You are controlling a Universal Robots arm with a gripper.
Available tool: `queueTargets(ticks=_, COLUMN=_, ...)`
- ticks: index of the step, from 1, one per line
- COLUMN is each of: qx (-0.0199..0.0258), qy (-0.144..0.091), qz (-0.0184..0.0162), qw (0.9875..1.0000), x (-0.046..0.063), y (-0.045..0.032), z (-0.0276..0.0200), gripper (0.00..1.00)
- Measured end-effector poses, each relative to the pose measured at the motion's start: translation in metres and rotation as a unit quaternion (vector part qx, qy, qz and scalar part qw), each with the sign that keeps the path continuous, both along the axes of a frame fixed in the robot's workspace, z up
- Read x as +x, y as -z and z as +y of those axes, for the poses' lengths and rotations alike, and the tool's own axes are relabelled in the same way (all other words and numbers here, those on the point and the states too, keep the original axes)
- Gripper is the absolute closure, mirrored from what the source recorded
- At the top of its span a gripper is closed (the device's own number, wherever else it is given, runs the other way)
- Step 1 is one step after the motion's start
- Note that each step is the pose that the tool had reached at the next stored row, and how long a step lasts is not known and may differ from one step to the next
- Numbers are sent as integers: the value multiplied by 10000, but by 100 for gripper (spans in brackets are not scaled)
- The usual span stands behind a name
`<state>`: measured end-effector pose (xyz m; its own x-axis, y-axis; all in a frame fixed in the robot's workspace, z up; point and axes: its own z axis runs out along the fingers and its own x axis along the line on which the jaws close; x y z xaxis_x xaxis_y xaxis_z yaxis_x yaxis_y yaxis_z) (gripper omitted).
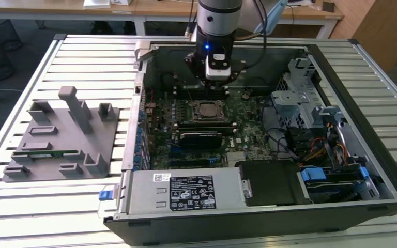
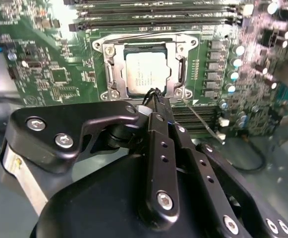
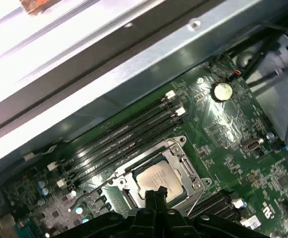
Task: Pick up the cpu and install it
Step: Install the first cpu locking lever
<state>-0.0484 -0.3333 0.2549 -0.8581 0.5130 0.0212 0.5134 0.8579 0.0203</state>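
The cpu (image 2: 146, 74) is a small square chip with a silvery top, lying flat in the open metal socket frame (image 2: 109, 64) on the green motherboard. In the first wrist view the cpu (image 3: 158, 179) sits just beyond my fingertips. My gripper (image 2: 156, 95) hovers right over the socket's near edge, its two black fingers pressed together with nothing between them. In the exterior view the gripper (image 1: 216, 82) hangs inside the open computer case, just behind the socket and cpu (image 1: 205, 109).
The case walls (image 1: 336, 129) ring the motherboard, with a power supply (image 1: 184, 192) at the front and a drive cage (image 1: 302, 103) on the exterior view's right. Memory slots (image 3: 129, 136) run beside the socket. A grey fixture (image 1: 60, 139) holding a green memory stick (image 1: 43, 153) lies outside the case.
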Motion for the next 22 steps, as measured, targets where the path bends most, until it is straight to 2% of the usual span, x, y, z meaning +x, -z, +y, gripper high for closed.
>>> queueTargets(ticks=5, qx=0, qy=-449, qz=0, qw=9990, x=0, y=17, z=0, gripper=89)
queueTargets(ticks=8, qx=0, qy=-724, qz=0, qw=9974, x=0, y=27, z=0, gripper=89)
queueTargets(ticks=11, qx=0, qy=-995, qz=0, qw=9950, x=0, y=37, z=0, gripper=89)
queueTargets(ticks=14, qx=0, qy=-1263, qz=0, qw=9920, x=0, y=48, z=0, gripper=89)
queueTargets(ticks=17, qx=0, qy=-1539, qz=0, qw=9881, x=0, y=59, z=0, gripper=89)
queueTargets(ticks=22, qx=0, qy=-1984, qz=0, qw=9801, x=0, y=77, z=0, gripper=89)
